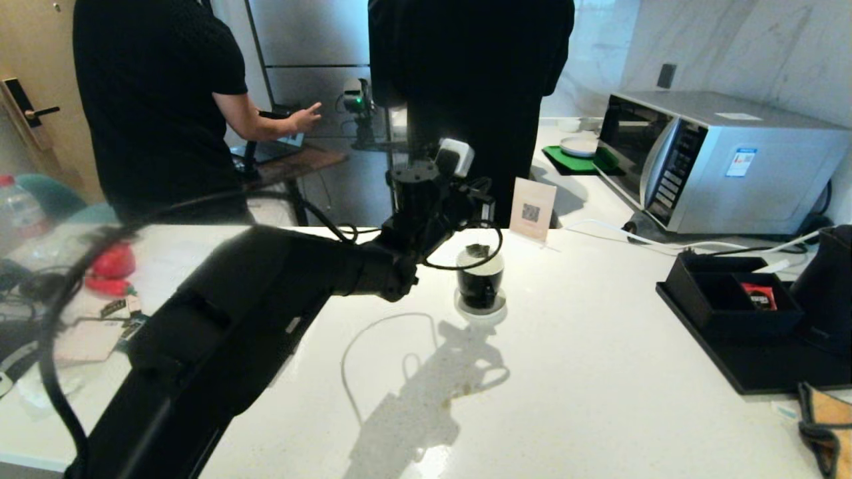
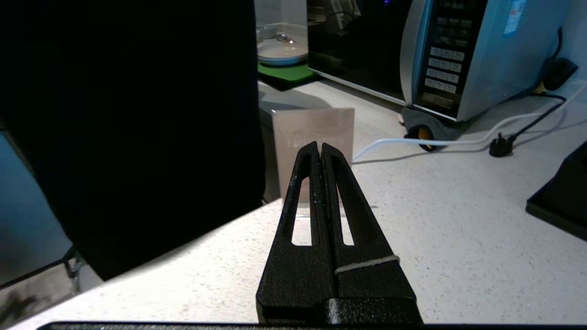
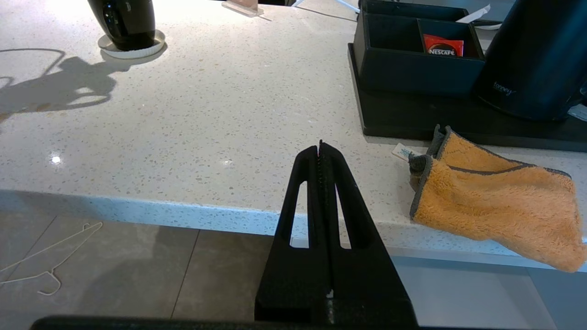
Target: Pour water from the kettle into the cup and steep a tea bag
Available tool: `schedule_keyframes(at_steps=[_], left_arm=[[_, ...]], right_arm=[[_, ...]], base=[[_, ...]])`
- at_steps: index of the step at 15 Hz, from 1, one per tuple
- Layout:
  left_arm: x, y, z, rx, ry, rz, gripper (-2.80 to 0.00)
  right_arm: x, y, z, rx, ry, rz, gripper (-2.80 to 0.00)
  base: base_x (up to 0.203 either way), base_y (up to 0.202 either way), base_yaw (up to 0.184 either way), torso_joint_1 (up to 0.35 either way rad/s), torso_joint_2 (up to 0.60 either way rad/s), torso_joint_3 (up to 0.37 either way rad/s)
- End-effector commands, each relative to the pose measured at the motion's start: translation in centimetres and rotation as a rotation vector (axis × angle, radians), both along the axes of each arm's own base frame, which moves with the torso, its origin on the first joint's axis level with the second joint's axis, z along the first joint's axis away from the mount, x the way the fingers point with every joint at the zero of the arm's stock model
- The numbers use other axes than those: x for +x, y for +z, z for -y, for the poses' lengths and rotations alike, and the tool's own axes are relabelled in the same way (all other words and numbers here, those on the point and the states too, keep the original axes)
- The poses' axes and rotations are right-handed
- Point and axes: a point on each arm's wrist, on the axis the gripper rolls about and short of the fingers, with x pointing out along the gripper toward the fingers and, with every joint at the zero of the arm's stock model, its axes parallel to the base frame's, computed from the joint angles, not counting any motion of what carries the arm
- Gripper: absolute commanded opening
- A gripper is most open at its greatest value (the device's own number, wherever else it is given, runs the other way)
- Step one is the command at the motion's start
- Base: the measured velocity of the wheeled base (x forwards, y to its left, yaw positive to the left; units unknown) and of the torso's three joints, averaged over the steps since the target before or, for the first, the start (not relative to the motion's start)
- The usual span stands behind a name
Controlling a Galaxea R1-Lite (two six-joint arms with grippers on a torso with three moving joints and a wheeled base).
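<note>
My left claw point(image 2: 319, 147) is pressed fully closed with nothing between its fingers, held above the white speckled counter point(image 1: 586, 346) on an arm stretched out from the near left. Just beside it, slightly below and to its right as I look from the head camera, sits the cup point(image 1: 480, 282), glossy black on its small white saucer point(image 1: 480, 309), with a tea bag point(image 1: 476, 251) showing at the rim. Straight past the claw's tips stands a small card with a QR code point(image 1: 532, 209), and behind that a silver microwave point(image 1: 719, 159) with a white cable point(image 2: 440, 137) trailing across the counter. Far off to the claw's right is a black tray point(image 1: 765, 366) carrying a divided black box point(image 3: 412, 59) with a red Nescafé sachet point(image 3: 443, 46), and the kettle point(image 3: 536, 59) stands on that tray, well apart from the cup. My right claw point(image 3: 322, 147) is also closed and empty, parked low off the counter's front edge, near an orange cloth point(image 3: 495, 201). A person in black point(image 1: 160, 100) stands beyond the counter.
</note>
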Motion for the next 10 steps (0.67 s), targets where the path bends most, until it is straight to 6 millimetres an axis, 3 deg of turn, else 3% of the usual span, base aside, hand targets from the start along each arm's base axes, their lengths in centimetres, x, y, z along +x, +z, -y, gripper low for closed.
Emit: schedule_keyframes(at_steps=[1, 10], left_arm=[[-0.66, 3.70, -1.39, -0.019, 0.017, 0.049, -2.80], [-0.73, 4.27, -1.64, 0.009, 0.030, 0.078, -2.80]], right_arm=[[0.00, 0.00, 0.00, -0.001, 0.001, 0.000, -2.80], [0.00, 0.00, 0.00, -0.001, 0.001, -0.001, -2.80]], base=[[0.000, 0.000, 0.000, 0.000, 0.00, 0.000], [0.000, 0.000, 0.000, 0.000, 0.00, 0.000]])
